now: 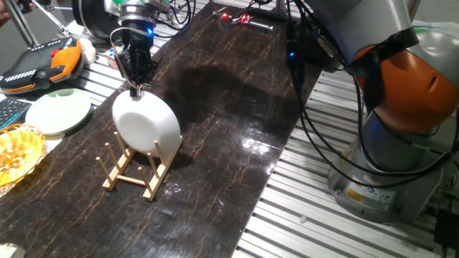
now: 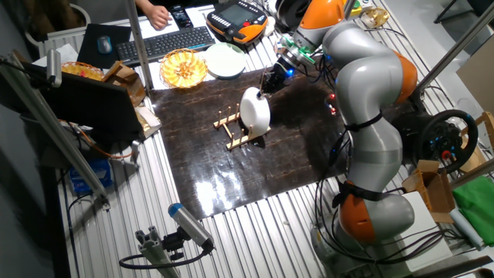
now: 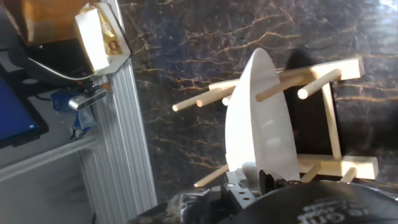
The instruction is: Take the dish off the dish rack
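Note:
The dish [image 1: 147, 122] is a plain white deep bowl standing on edge between the pegs of the small light-wood dish rack [image 1: 133, 175] on the dark marbled mat. My gripper [image 1: 136, 89] comes down from above, its fingers closed on the top rim of the dish. In the other fixed view the dish [image 2: 255, 112] leans in the rack [image 2: 230, 133] with the gripper [image 2: 265, 91] at its upper edge. The hand view shows the dish [image 3: 258, 118] edge-on, the gripper [image 3: 258, 180] pinching its near rim, and the rack's pegs and rails [image 3: 333, 127] around it.
A flat pale green plate [image 1: 59, 111] and a yellow wicker basket [image 1: 14, 154] lie left of the rack beside the mat. An orange-black teach pendant [image 1: 39, 64] lies behind them. A keyboard [image 2: 166, 42] sits beside it. Cables and my arm's base [image 1: 401, 93] stand to the right.

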Controlling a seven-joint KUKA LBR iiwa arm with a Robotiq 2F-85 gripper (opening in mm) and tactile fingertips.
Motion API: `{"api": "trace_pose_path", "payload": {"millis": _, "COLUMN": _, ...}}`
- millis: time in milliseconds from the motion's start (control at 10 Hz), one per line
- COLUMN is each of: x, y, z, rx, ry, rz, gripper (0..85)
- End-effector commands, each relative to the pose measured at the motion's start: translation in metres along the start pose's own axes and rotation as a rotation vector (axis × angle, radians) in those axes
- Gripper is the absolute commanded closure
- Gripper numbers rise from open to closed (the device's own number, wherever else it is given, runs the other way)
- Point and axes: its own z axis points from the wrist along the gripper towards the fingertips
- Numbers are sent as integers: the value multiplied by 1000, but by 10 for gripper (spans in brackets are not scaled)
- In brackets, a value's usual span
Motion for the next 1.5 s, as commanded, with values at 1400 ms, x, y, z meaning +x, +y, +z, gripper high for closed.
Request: {"api": "trace_pose_path", "payload": {"millis": 1400, "x": 21, "y": 38, "z": -22, "rx": -57, "ry": 43, "rz": 102, "gripper": 843}}
